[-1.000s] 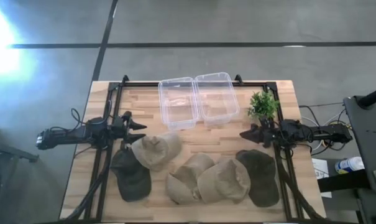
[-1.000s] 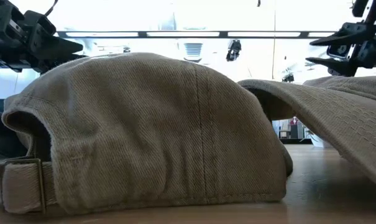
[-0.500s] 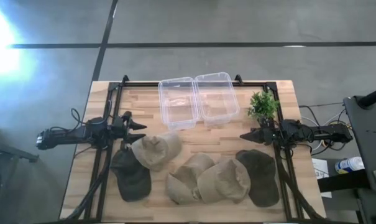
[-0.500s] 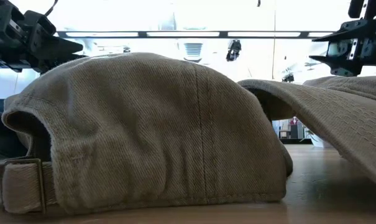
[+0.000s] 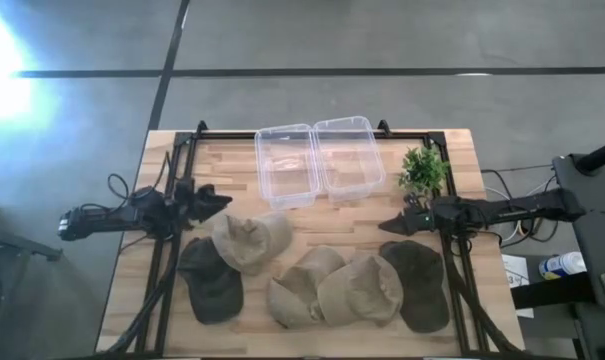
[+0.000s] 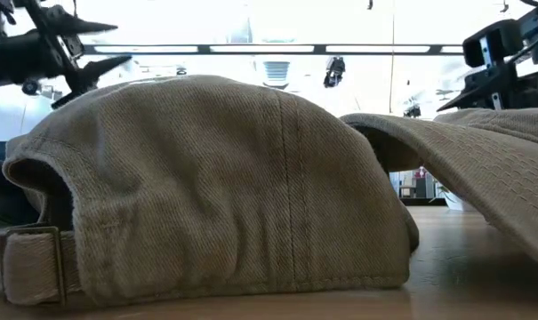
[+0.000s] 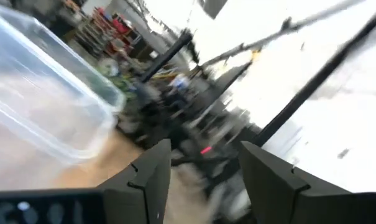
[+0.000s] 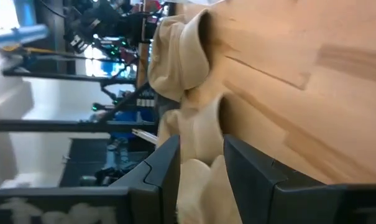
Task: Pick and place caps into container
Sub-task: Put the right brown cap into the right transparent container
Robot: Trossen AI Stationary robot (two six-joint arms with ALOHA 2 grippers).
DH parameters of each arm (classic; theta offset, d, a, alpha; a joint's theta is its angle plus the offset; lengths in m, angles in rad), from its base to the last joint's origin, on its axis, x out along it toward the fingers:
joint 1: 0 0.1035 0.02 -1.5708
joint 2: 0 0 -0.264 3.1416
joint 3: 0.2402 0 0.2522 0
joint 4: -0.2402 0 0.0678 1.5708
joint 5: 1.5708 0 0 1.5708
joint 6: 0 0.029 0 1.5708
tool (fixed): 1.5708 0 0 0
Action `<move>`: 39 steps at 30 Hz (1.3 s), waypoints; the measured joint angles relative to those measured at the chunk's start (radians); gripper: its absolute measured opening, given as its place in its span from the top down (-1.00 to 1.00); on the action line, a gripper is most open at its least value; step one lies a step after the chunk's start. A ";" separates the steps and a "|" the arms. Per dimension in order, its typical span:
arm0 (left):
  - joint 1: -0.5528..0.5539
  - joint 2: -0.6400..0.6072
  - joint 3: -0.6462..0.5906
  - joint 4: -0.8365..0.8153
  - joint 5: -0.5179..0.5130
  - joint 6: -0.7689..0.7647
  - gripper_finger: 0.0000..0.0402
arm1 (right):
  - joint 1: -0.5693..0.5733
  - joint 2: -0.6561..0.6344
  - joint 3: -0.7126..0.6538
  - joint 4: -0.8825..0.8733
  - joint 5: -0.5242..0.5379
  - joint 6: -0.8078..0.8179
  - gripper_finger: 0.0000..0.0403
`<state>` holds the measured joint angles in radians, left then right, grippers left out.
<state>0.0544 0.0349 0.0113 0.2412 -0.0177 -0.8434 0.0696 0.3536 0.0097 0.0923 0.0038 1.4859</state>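
While the low view is almost filled by one soft tan fabric cap (image 6: pixel 206 187), the high view shows five caps (image 5: pixel 252 240) lying along the wooden tabletop's (image 5: pixel 452 150) near side, beside two clear plastic containers (image 5: pixel 320 160). The left tool (image 5: pixel 217 200) and right tool (image 5: pixel 387 226) both hover, fingers apart and holding nothing.

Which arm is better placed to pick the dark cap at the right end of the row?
Probably the right arm: the right gripper, open and empty, hovers just above the dark cap, while the left gripper is across the table.
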 joint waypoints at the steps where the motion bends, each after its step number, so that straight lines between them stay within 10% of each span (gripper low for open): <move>1: 0.000 0.000 0.000 0.021 -0.002 -0.077 0.09 | 0.000 0.019 0.000 0.029 0.003 0.010 0.40; 10: 0.003 0.002 0.000 0.067 -0.241 -0.304 0.09 | 0.003 0.180 0.034 0.185 0.052 0.069 0.40; 18: -0.001 0.086 0.080 0.172 -0.138 -0.330 0.09 | 0.003 0.350 0.252 0.121 -0.063 -0.030 0.40; 27: -0.106 0.529 0.351 -0.195 0.231 -0.253 0.09 | 0.122 0.631 0.484 -0.145 -0.289 -0.013 0.40; 39: -0.426 1.115 0.654 -0.177 0.187 -0.373 0.09 | 0.391 0.955 0.588 -0.100 -0.293 0.143 0.40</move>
<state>-0.3719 1.1495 0.6653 0.0642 0.1693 -1.2159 0.4603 1.3083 0.5980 -0.0077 -0.2893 1.6286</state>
